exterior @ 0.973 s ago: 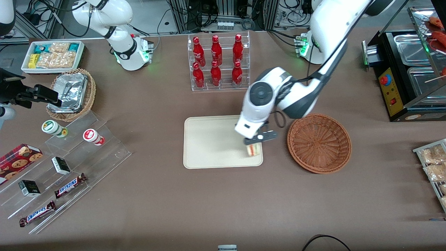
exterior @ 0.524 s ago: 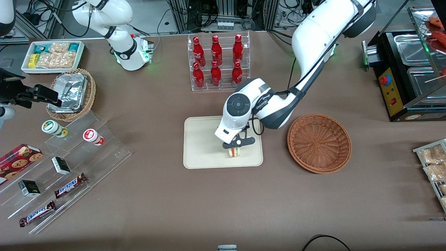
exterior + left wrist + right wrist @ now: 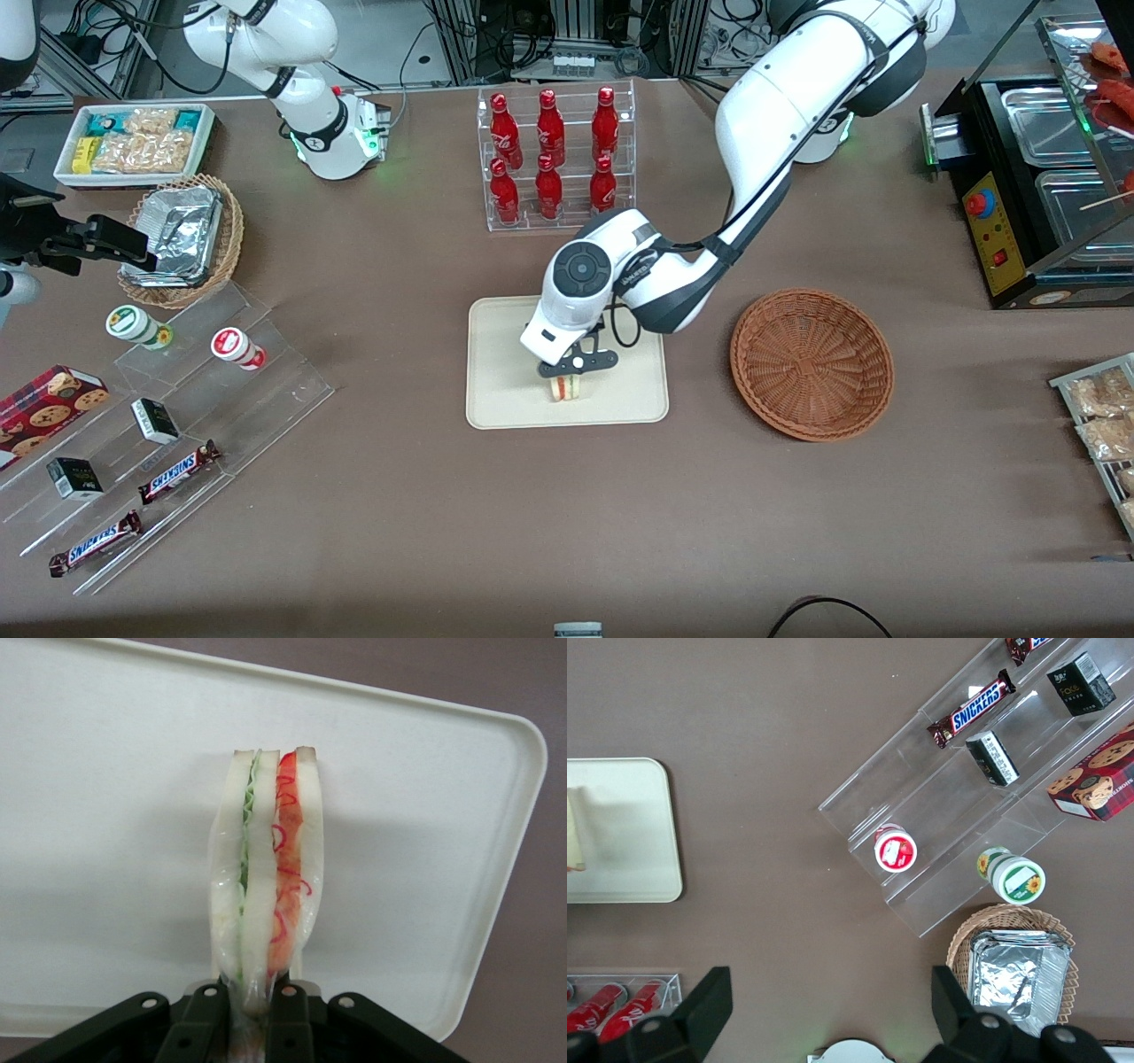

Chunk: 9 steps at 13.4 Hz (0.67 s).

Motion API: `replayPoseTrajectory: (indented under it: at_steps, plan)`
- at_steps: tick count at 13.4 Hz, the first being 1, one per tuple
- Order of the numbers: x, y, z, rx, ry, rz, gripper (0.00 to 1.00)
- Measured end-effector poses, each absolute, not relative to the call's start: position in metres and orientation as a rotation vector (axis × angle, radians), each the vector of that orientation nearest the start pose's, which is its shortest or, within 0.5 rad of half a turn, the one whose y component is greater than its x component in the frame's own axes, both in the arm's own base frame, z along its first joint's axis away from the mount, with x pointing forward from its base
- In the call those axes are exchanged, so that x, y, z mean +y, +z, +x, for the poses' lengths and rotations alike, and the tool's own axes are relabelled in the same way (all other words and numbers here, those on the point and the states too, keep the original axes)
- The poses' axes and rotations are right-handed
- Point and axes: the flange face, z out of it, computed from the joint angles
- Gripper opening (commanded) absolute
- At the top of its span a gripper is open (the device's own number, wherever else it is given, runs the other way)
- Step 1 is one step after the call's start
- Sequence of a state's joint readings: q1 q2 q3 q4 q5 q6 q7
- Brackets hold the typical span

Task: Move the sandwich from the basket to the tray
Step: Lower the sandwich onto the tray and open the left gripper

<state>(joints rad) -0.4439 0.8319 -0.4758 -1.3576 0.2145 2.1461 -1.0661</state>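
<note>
We see our pincer (image 3: 570, 370) clamped narrowly on one sandwich (image 3: 567, 387), held over one tray (image 3: 505, 354); one wicker basket (image 3: 811, 363) sits beside that tray.

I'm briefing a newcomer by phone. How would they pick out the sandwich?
Find the cream tray at mid-table, nearer the camera than the rack of red bottles. Over it hangs the end effector, shut on the sandwich. It is the only white wedge with green and red filling; the basket beside the tray is empty.
</note>
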Motion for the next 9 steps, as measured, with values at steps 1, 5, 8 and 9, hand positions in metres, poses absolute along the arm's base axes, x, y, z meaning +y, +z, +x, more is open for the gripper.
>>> replayPoseTrajectory:
  at_steps: [1,5,8,9]
  plan:
    - [-0.536,0.26,0.511,-0.299,0.157,-3.249,0.0]
    - [-0.548,0.248,0.498,-0.285,0.108,-3.224,0.0]
    - [-0.545,0.246,0.501,-0.267,0.072,-3.213,0.56]
    - [-0.545,0.246,0.502,-0.264,0.068,-3.211,0.98]
